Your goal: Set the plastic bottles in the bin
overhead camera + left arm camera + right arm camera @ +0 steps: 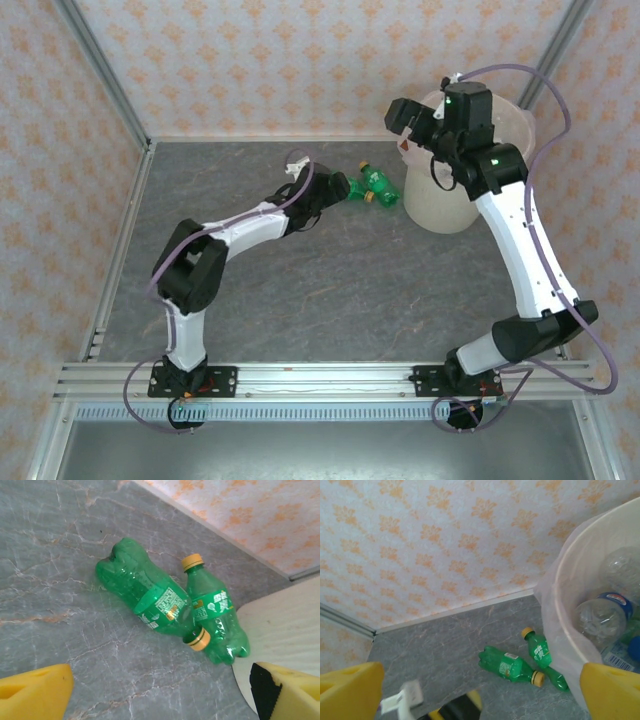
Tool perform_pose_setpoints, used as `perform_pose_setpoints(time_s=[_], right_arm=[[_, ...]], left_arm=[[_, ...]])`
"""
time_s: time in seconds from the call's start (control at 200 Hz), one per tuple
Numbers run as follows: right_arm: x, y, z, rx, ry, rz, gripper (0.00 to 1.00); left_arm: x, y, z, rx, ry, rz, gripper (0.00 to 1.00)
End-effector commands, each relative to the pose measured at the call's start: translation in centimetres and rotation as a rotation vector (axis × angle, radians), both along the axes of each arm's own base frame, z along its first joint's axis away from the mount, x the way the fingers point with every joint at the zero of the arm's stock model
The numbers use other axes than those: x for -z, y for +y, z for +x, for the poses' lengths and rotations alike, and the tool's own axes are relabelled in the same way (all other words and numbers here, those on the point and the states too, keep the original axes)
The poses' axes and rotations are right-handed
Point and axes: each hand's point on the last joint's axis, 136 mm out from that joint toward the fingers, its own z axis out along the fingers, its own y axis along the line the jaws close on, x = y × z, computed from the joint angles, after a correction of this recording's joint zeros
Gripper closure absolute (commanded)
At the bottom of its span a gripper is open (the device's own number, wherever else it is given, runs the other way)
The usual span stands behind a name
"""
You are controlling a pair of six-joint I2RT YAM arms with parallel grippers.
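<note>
On the grey worktop [300,290], just left of the bin [440,205], 2 green plastic bottles lie on their sides, both with yellow caps. In the left wrist view the first green bottle [145,592] points its cap toward the camera. That cap rests against the body of the second green bottle [216,612], whose neck points the opposite way. The second bottle's base sits right at the bin's cream wall; it may be touching, but the angle does not settle it.

The left fingers [35,692] are spread wide with nothing between them, low over the worktop and just short of the 2 bottles. From above, the left arm is stretched out with its tip beside them.

The right fingers [610,690] are likewise spread and empty, held up over the bin's left rim. Inside the bin, behind a thin clear liner bag [547,587], lie clear bottles, 1 with a blue label [602,617].
</note>
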Motion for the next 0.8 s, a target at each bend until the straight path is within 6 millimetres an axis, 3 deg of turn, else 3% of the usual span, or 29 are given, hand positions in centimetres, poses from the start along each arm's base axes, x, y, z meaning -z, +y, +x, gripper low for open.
perform_pose_setpoints(time_s=[0.0,0.175,0.511,0.796], right_arm=[[-1.2,-0.3,-0.9,0.011,-0.049,-0.006,0.0],[-0.9,-0.4,-1.1,0.014,-0.045,-0.004,0.0],[-0.8,-0.5,-1.0,0.022,-0.047,-0.01,0.0],[-1.2,-0.5,-0.5,0.026,-0.055,-0.012,0.0]], left_arm=[[1.2,0.8,1.6,-0.093,0.046,0.002,0.09],[3.1,0.2,3.6,-0.123,0.064,0.029,0.09],[5.1,-1.9,7.3,-0.127,0.058,0.036,0.08],[8.4,-1.6,8.0,-0.164,0.13,0.048,0.12]])
